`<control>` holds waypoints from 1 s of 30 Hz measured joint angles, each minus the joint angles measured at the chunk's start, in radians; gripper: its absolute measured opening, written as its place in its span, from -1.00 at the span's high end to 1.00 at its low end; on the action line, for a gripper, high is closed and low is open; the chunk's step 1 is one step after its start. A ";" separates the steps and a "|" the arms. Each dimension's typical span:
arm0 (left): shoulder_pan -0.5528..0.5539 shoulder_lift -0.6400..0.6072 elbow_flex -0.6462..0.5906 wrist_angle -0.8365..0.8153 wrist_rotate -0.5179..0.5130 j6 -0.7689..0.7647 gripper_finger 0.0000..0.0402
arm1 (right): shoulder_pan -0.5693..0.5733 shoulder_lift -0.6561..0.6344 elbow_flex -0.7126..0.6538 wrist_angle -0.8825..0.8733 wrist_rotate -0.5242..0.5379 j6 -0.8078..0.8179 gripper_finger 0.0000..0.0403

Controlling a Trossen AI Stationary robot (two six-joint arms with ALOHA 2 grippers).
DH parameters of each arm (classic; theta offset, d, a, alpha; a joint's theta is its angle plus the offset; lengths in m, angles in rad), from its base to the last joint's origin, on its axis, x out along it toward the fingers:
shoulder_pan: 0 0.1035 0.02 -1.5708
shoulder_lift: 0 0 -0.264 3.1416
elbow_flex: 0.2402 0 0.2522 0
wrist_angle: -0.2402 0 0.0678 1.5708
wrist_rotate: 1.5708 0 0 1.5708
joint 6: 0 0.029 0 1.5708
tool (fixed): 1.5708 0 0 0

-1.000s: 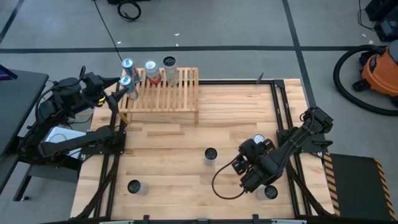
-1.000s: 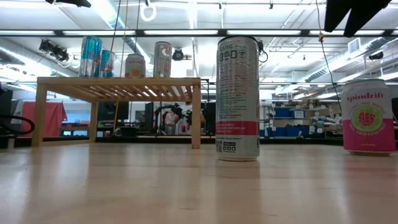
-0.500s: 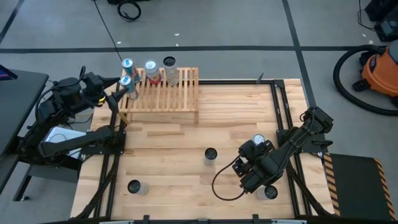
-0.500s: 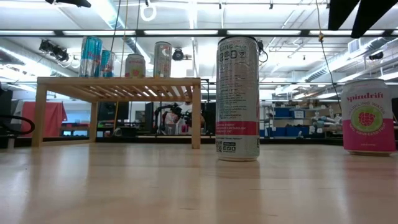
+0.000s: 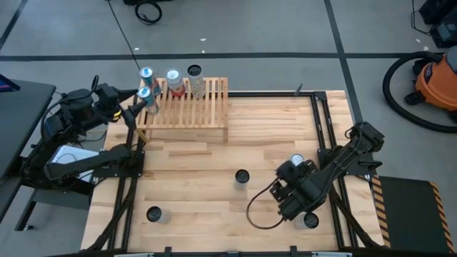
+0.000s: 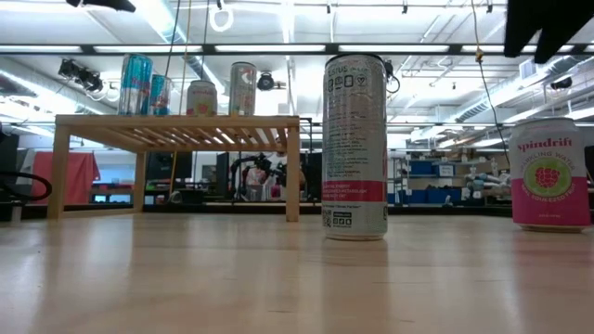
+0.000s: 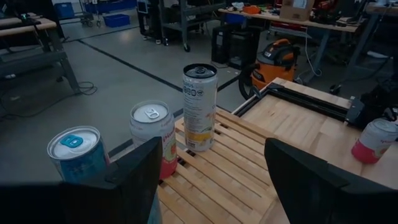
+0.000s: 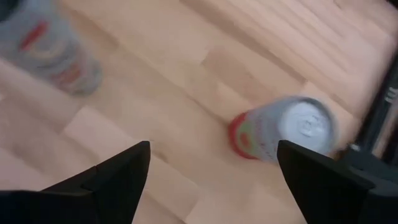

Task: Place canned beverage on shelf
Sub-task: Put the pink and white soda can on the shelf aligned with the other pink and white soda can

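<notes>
The light-wood shelf [image 5: 196,114] stands at the table's far left, with several cans upright on its far edge [image 6: 200,97]. My left gripper [image 7: 211,186] hovers open at the shelf's left end [image 5: 136,107] with nothing between its fingers. A blue-topped can [image 7: 76,149] stands just outside one finger; whether they touch I cannot tell. My right gripper [image 8: 211,180] is open above the table's near right [image 5: 282,191], tilted downward. Beyond its fingers a pink can [image 8: 280,127] stands upright on the table [image 5: 298,161]. A tall grey can [image 5: 241,176] stands mid-table.
Two more cans stand near the table's front edge, one at the left [image 5: 154,213] and one at the right [image 5: 311,220] beside the right arm. A black cable loops on the wood [image 5: 257,214]. Bare boards lie between the shelf and the tall can.
</notes>
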 joint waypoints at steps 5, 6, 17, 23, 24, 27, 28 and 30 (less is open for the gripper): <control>0.000 0.000 0.000 -0.024 0.000 0.000 -0.41 | 0.016 -0.106 -0.158 -0.006 0.010 0.172 -0.78; 0.000 0.000 0.000 -0.030 0.000 0.000 -0.41 | 0.020 -0.136 -0.193 -0.001 0.002 0.204 -0.78; 0.000 0.000 0.000 -0.068 0.000 0.000 -0.41 | 0.055 -0.318 -0.390 0.055 0.020 0.277 -0.79; 0.000 0.000 0.000 -0.067 0.000 -0.001 -0.41 | 0.050 -0.319 -0.469 0.112 0.042 0.276 -0.79; 0.000 0.000 0.000 -0.067 0.000 -0.003 -0.41 | 0.049 -0.318 -0.487 0.128 0.044 0.277 -0.79; 0.000 0.000 0.000 -0.067 0.000 -0.021 -0.41 | 0.048 -0.318 -0.538 0.168 0.054 0.278 -0.79; 0.000 0.000 0.000 -0.067 0.000 -0.021 -0.41 | 0.044 -0.318 -0.552 0.182 0.054 0.282 -0.79; 0.000 0.000 0.000 -0.066 0.000 -0.021 -0.41 | 0.043 -0.318 -0.577 0.201 0.070 0.307 -0.79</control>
